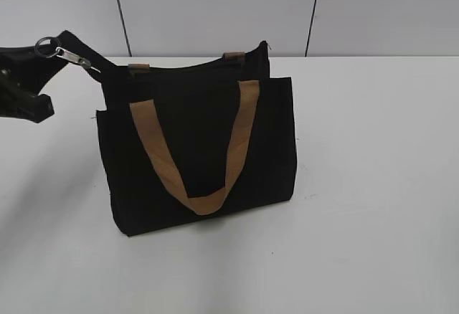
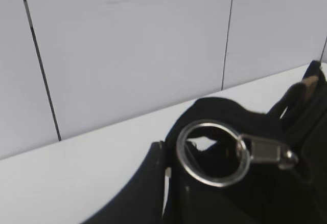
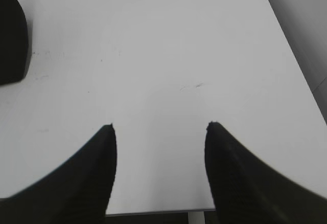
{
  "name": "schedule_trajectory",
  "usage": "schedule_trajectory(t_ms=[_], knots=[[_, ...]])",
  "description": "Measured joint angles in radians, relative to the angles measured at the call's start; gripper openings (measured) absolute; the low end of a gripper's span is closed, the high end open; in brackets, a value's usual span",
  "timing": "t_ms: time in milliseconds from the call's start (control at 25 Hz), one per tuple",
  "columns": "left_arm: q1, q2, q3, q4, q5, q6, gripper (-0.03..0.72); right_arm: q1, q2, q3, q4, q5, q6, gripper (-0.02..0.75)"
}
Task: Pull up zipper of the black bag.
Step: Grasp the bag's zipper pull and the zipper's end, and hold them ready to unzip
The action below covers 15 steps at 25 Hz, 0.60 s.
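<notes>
While my left gripper (image 1: pixel 43 59) sits up by the top left corner of the black bag (image 1: pixel 197 149), it is pinched on a black cloth tab with a silver ring (image 2: pixel 213 153) and a little metal clip (image 2: pixel 268 151) hanging off it. I think that tab is the end of the zipper (image 1: pixel 190 65), but I can't tell for sure (the pull itself I can see: it's the silver ring with the metal clip). The bag stands up on the white table (image 1: pixel 373 185), w/ its tan strap (image 1: pixel 197 153) hanging down the front in a V shape.

My right gripper (image 3: pixel 161 129) is off to the right of the bag, well apart from it, w/ fingers spread wide and nothing between them. Just table under it. A bit of the bag shows at the left edge of that view.

How to do this bit well, I think: pull straight along the bag's top edge, slow and even, not up or sideways. The bag is soft and could tip or slide toward my left side. So the right gripper should prob. come hold the bag's far top corner first, to keep it still. Keep the pinch tight so the tab doesn't slip out.
</notes>
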<state>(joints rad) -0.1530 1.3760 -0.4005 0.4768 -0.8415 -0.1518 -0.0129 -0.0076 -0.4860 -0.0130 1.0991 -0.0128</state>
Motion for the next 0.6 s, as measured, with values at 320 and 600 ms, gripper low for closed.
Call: schedule_trajectory(t_ms=[320, 600], knots=[[0.0, -0.109, 0.0, 0.055, 0.055, -0.053, -0.004, 0.0, 0.0, 0.0, 0.0, 0.0, 0.0, 0.432], [-0.002, -0.124, 0.0, 0.116, 0.064, -0.179, -0.004, 0.0, 0.033, 0.0, 0.171, -0.003, -0.14, 0.432]])
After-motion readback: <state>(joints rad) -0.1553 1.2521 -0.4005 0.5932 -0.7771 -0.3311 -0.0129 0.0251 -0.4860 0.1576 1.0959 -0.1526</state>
